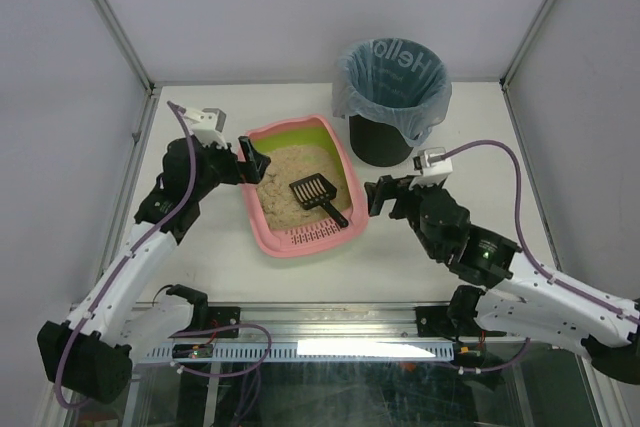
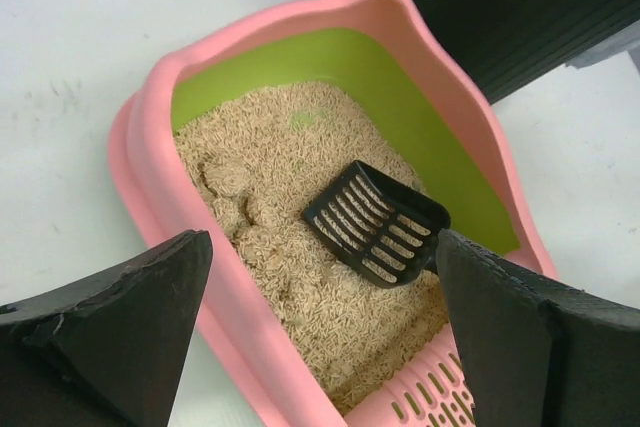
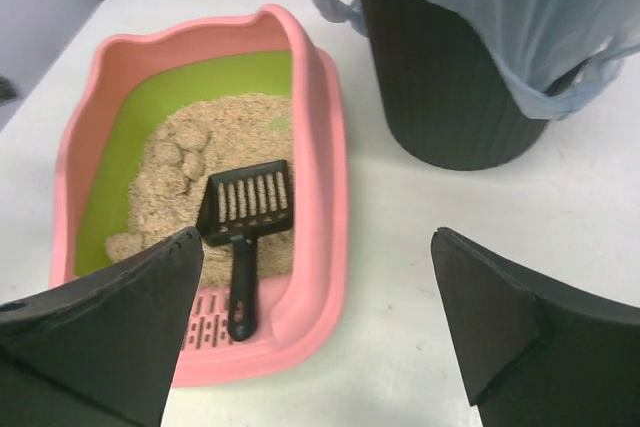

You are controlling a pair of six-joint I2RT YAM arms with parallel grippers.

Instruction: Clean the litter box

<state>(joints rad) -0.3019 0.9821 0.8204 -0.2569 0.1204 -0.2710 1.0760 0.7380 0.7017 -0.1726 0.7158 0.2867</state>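
Note:
The pink litter box (image 1: 262, 235) with its lime-green inner wall sits mid-table, holding beige litter. A small black slotted scoop (image 1: 318, 197) lies in it, head on the litter and handle on the slotted pink ledge; nothing holds it. My left gripper (image 1: 252, 159) hangs open at the box's left rim. In the left wrist view its open gripper (image 2: 322, 277) frames the box's rim (image 2: 160, 177) and the scoop (image 2: 378, 222). My right gripper (image 1: 378, 194) stands open just right of the box. The right wrist view shows that gripper (image 3: 318, 247) empty, over the box's right rim (image 3: 325, 147), near the scoop (image 3: 245, 212).
A round black bin (image 1: 392, 97) lined with a blue bag stands at the back right, close behind the box's far right corner; it fills the upper right of the right wrist view, where the bin (image 3: 450, 97) rises tall. Frame posts border the table sides.

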